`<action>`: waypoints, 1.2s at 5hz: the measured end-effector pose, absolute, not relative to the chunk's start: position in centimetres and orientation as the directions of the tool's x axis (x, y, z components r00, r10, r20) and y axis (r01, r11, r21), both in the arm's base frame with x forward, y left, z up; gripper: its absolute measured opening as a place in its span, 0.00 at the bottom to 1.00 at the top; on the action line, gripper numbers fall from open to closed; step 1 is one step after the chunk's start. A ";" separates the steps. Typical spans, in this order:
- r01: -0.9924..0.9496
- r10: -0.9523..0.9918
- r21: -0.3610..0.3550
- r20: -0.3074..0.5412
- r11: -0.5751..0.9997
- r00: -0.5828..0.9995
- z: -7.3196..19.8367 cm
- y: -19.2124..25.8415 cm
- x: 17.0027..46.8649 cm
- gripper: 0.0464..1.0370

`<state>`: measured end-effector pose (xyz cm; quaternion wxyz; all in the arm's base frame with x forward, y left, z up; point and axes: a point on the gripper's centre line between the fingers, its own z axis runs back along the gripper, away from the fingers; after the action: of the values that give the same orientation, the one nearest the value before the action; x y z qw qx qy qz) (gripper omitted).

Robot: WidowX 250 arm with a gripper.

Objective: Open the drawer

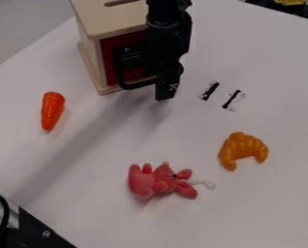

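The black gripper [167, 87] hangs from the top edge in front of the right part of a wooden box [111, 22]. Set in the box is a red drawer front [109, 60], which looks closed, flush with the pale frame. A black curved handle [120, 77] stands out from that front, and its right end meets or passes behind the gripper. Whether the two touch cannot be told. The arm hides the right side of the drawer front.
An orange carrot [52, 111] lies left of the box. A pink plush toy [158, 181] and a yellow-orange croissant [240, 149] lie on the white table [105, 145] nearer the camera. Two black marks [231, 99] are right of the gripper; black equipment [37, 230] occupies the lower left corner.
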<state>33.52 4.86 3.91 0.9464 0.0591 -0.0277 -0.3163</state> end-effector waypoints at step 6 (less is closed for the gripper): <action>0.610 -0.618 0.134 0.024 0.781 0.786 3.5 2.8 33.4 0.07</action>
<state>33.36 2.80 3.49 0.9432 0.0594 -0.0334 -0.3253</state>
